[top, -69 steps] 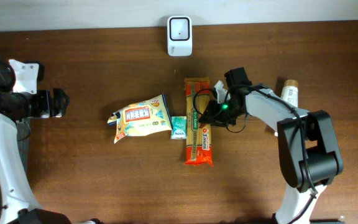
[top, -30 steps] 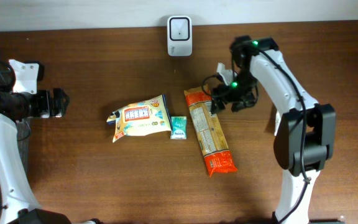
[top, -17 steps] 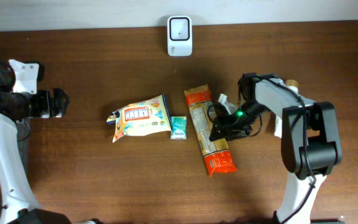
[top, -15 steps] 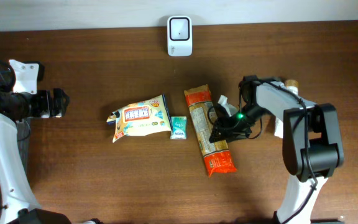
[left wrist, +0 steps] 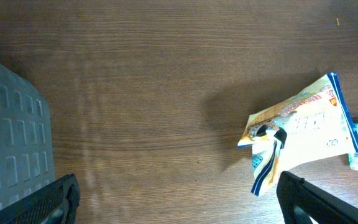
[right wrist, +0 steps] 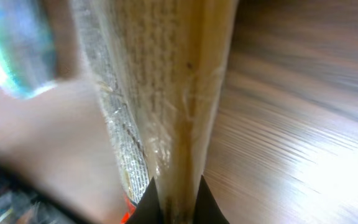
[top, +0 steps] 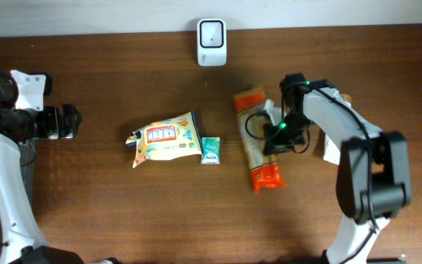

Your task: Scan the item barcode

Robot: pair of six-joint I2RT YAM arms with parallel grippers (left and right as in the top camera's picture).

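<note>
A long orange spaghetti packet (top: 257,143) is pinched at its middle by my right gripper (top: 275,138), which is shut on it. In the right wrist view the clear packet (right wrist: 166,93) fills the frame, squeezed between the two dark fingertips (right wrist: 149,202) of that gripper (right wrist: 176,200). The white barcode scanner (top: 212,33) stands at the table's back edge, up and left of the packet. Far to the left, my left gripper (top: 69,121) stands open over bare wood, and its fingers (left wrist: 48,199) frame the bottom of the left wrist view with nothing between them.
A yellow snack bag (top: 165,138) (left wrist: 303,127) and a small teal sachet (top: 210,149) lie mid-table, left of the packet. A bottle (top: 342,100) lies behind the right arm. A grey bin (left wrist: 11,149) sits at the far left.
The right gripper closed on the spaghetti packet and has shifted it right and toward the back. The left arm has not moved.
</note>
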